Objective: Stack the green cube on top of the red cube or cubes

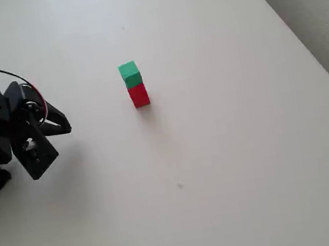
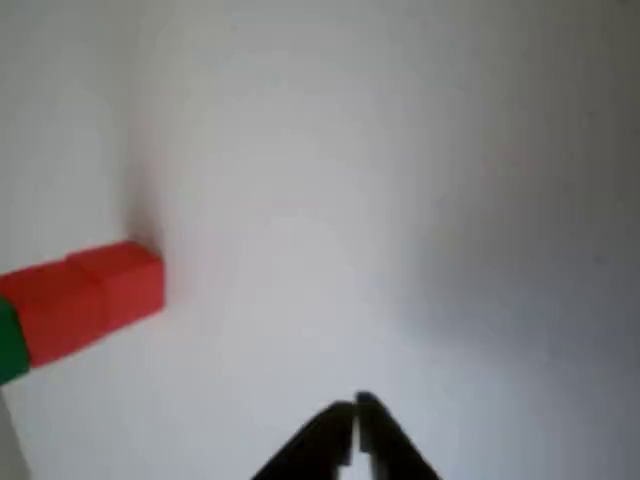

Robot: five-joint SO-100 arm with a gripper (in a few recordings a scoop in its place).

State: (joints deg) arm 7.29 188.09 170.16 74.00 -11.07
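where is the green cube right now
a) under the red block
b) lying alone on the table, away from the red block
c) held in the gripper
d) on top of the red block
d: the overhead view shows the green cube sitting on the red block, while the gripper is off to the left, holding nothing.

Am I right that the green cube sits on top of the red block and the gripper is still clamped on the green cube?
Not quite. The green cube does sit on the red block, but the gripper is apart from both, off to the left in the overhead view. The wrist view shows it shut on nothing.
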